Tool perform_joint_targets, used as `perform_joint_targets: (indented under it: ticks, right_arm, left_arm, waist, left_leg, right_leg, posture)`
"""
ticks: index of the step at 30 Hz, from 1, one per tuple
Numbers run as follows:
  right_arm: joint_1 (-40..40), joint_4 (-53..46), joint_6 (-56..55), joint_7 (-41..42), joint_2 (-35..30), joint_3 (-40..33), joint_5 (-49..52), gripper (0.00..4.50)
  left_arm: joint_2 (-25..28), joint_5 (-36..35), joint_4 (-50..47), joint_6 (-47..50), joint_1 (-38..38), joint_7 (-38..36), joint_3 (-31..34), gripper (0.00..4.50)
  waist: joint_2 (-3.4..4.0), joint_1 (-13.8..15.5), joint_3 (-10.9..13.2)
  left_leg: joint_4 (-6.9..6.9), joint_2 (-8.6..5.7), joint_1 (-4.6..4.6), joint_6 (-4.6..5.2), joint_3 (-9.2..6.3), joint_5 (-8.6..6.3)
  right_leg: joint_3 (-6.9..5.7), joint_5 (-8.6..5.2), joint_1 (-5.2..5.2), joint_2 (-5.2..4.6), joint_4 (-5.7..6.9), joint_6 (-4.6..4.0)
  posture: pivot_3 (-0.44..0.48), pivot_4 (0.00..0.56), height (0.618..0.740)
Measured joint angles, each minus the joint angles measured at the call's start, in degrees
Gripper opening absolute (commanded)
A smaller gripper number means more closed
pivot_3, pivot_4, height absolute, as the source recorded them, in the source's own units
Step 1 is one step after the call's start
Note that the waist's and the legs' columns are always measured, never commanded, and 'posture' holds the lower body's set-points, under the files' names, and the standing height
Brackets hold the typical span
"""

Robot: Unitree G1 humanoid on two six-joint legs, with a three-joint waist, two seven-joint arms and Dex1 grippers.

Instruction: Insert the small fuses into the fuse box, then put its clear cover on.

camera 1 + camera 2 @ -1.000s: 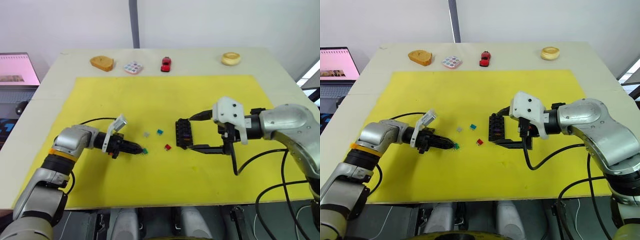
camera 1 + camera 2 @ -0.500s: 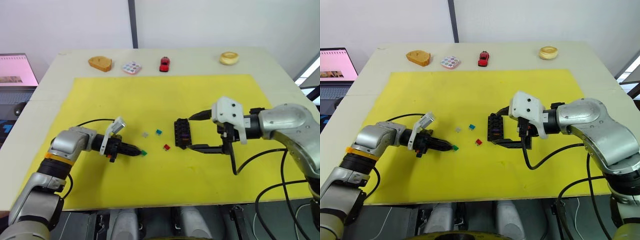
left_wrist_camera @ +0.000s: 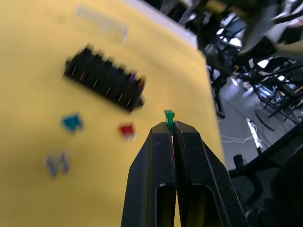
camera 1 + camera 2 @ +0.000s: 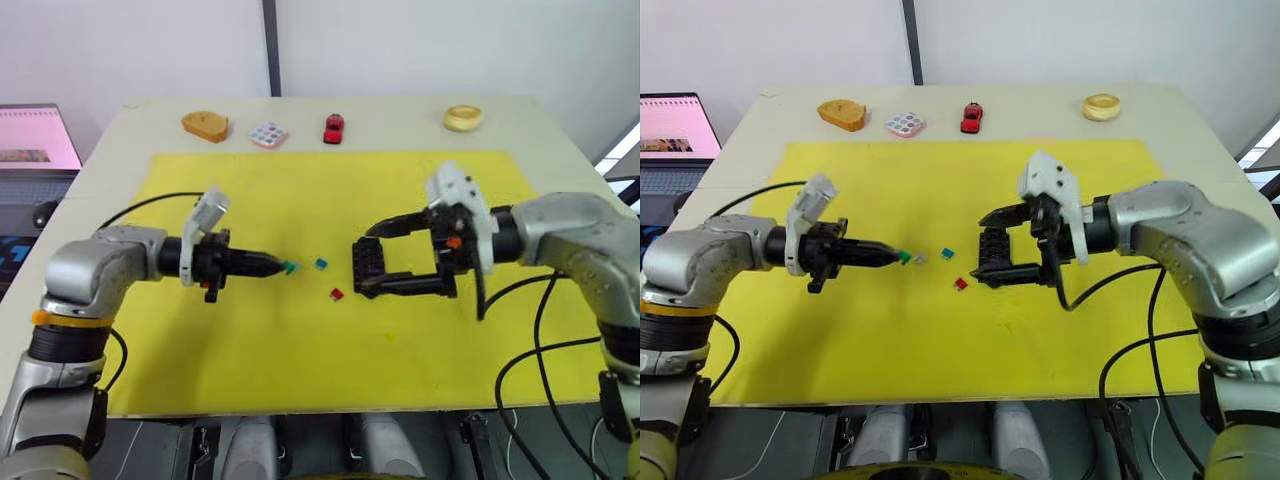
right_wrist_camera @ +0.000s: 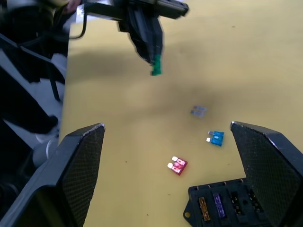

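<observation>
The left gripper (image 3: 171, 135) is clenched on the green fuse (image 3: 169, 119), lifted above the mat and pointing toward the fuse box (image 4: 368, 266), which lies ahead between the spread fingers of the right gripper (image 4: 372, 260), its long axis crosswise to the approach.

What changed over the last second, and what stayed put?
The left gripper, shut on the green fuse, lifted it almost straight up off the yellow mat. The open right gripper kept straddling the box. The grey, teal and red fuses stayed put.
</observation>
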Motion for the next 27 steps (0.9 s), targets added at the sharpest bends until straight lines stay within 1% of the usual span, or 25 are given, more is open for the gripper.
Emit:
perform_joint_targets:
  ticks: [3,6,7,8,10,14,22,23,24,25,27]
  right_arm:
    - [-4.4,2.9,5.8,-1.3,2.4,-0.7,4.5,4.50]
    - [-5.4,3.7,9.7,-2.9,3.5,-1.9,7.9,4.50]
    - [-5.4,3.7,10.3,-3.4,4.0,-2.0,8.5,3.93]
    - [-5.4,3.7,10.6,-3.8,4.4,-2.0,8.9,3.71]
    - [-5.4,3.7,10.7,-4.7,5.4,-2.0,9.2,2.77]
    - [-6.9,3.8,11.6,-6.7,6.5,-2.0,9.7,2.77]
    - [-7.0,3.8,12.2,-8.9,8.0,-1.9,10.6,2.77]
    - [-7.0,3.8,12.3,-9.2,8.6,-1.9,10.7,2.25]
    - [-7.0,3.8,12.3,-9.5,9.0,-1.8,10.8,1.99]
    - [-7.1,3.8,12.3,-9.8,9.3,-1.8,10.9,1.42]
    - [-7.3,3.8,12.4,-10.3,9.4,-1.8,11.0,0.56]
  left_arm:
    - [-2.3,-3.8,-4.0,1.2,-1.8,3.0,0.9,0.01]
    - [-3.6,-6.4,-5.4,2.0,-2.4,6.1,0.9,0.01]
    - [-3.6,-6.8,-5.5,2.1,-2.4,6.6,0.9,0.00]
    - [-3.7,-6.9,-5.5,2.1,-2.4,6.9,0.9,0.00]
    - [-3.8,-6.9,-5.4,2.0,-2.7,7.6,0.8,0.00]
    - [-3.8,-6.9,-4.8,1.0,-3.7,8.2,0.7,0.00]
    - [-4.0,-6.9,-3.9,0.1,-3.7,8.4,0.5,0.00]
    - [-3.9,-6.9,-3.9,-0.2,-3.7,8.4,0.5,0.00]
    - [-3.9,-6.9,-3.9,-0.3,-3.7,8.4,0.5,0.00]
    - [-3.9,-6.9,-3.9,-0.3,-3.7,8.4,0.4,0.00]
    - [-3.9,-6.9,-3.9,-0.4,-3.6,8.5,0.4,0.00]
  waist:
    - [0.02,-0.1,0.0]
    - [0.01,-0.2,0.0]
    - [0.01,-0.2,0.0]
    - [0.02,-0.3,0.0]
    - [0.01,-0.3,0.0]
    - [0.01,-0.2,0.0]
    - [0.01,-0.2,0.0]
    - [0.01,-0.2,0.0]
    - [0.02,-0.2,0.0]
    - [0.02,-0.2,0.0]
    - [0.01,-0.2,0.0]
  left_leg:
    - [-0.03,-0.05,0.02,0.00,-0.02,0.00]
    - [-0.08,-0.03,0.02,-0.01,-0.09,0.01]
    - [-0.09,-0.03,0.02,-0.02,-0.09,0.01]
    - [-0.09,-0.03,0.02,-0.02,-0.09,0.01]
    - [-0.08,-0.03,0.03,-0.05,-0.09,0.03]
    - [-0.07,-0.06,0.02,-0.05,-0.07,0.03]
    - [-0.08,-0.06,0.02,-0.05,-0.06,0.03]
    - [-0.08,-0.06,0.02,-0.05,-0.06,0.03]
    - [-0.08,-0.06,0.02,-0.05,-0.06,0.03]
    - [-0.08,-0.06,0.02,-0.05,-0.06,0.03]
    - [-0.08,-0.06,0.02,-0.05,-0.06,0.03]
  right_leg:
    - [-0.01,0.02,0.00,0.06,0.01,0.03]
    - [-0.04,0.03,-0.01,0.12,0.01,0.06]
    - [-0.04,0.04,-0.01,0.13,0.02,0.07]
    - [-0.04,0.04,-0.02,0.13,0.03,0.07]
    - [-0.05,0.04,-0.02,0.13,0.04,0.07]
    - [-0.04,0.04,-0.01,0.11,0.03,0.08]
    - [-0.04,0.04,-0.01,0.11,0.03,0.08]
    - [-0.04,0.04,-0.01,0.11,0.03,0.08]
    - [-0.05,0.04,-0.01,0.11,0.03,0.08]
    - [-0.04,0.04,-0.01,0.11,0.03,0.08]
    - [-0.05,0.04,-0.02,0.11,0.03,0.08]
  posture:
    - [0.000,0.150,0.740]
    - [0.000,0.150,0.740]
    - [0.000,0.150,0.740]
    - [0.000,0.150,0.740]
    - [0.000,0.150,0.740]
    - [0.000,0.150,0.740]
    - [0.000,0.150,0.740]
    - [0.000,0.150,0.740]
    - [0.000,0.150,0.740]
    - [0.000,0.150,0.740]
    - [0.000,0.150,0.740]
